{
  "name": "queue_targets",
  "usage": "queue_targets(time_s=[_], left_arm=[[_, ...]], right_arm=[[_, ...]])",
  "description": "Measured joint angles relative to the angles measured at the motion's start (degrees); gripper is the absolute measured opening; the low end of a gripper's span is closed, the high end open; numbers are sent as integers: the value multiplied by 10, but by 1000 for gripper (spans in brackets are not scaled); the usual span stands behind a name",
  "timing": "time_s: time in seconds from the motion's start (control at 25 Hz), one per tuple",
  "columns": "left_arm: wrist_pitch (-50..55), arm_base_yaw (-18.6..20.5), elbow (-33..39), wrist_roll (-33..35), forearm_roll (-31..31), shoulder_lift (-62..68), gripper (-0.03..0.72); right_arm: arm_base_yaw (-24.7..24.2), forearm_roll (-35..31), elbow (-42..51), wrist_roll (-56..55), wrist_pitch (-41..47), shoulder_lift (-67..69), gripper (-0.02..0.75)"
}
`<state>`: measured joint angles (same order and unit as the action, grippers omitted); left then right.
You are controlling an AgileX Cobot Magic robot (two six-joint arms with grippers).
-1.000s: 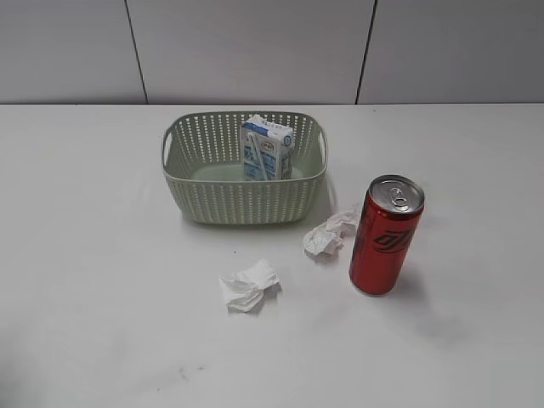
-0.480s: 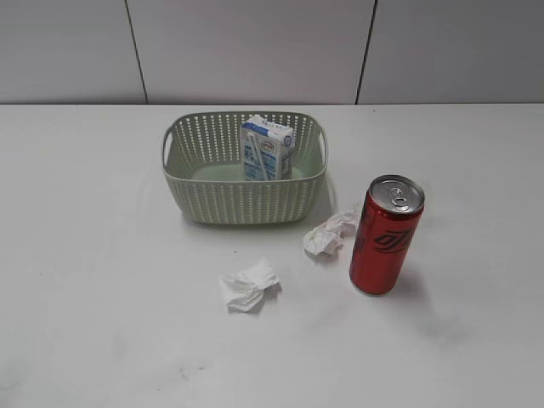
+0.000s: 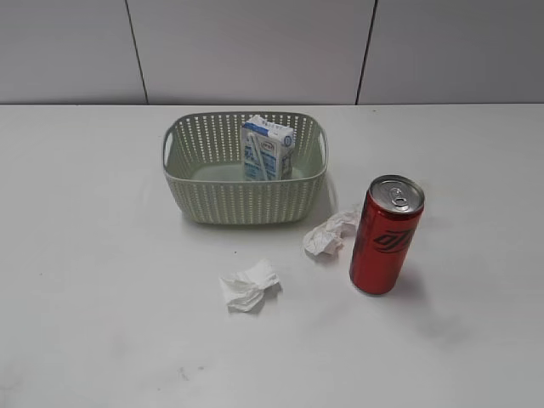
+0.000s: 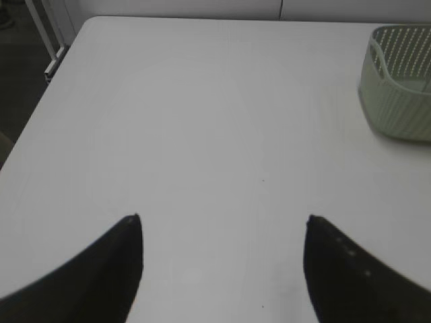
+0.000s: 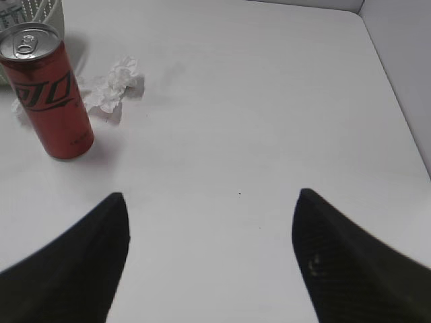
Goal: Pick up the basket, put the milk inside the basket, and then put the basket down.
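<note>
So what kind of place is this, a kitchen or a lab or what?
Most likely a robot test bench, not a kitchen: a bare white table against plain grey wall panels, with staged props, a basket, a red can and crumpled paper.

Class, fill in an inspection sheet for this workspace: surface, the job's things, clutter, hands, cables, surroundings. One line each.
Surface: white table, a few small dark specks.
Job's things: basket resting on the table; milk standing upright inside it.
Clutter: red can upright, right of the basket; crumpled tissue in front of the basket; second tissue beside the can.
Hands: left hand open, empty, over bare table; right hand open, empty, near the can.
Cables: nothing seen.
Surroundings: grey panelled wall behind the table.
</note>
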<state>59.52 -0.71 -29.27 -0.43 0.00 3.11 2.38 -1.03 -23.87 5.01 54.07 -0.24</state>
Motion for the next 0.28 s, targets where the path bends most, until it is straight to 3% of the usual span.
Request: queue_targets(time_s=[0.28], left_arm=[[1,0,0,0,0,-34,552]], right_arm=[[0,0,0,0,0,0,592]])
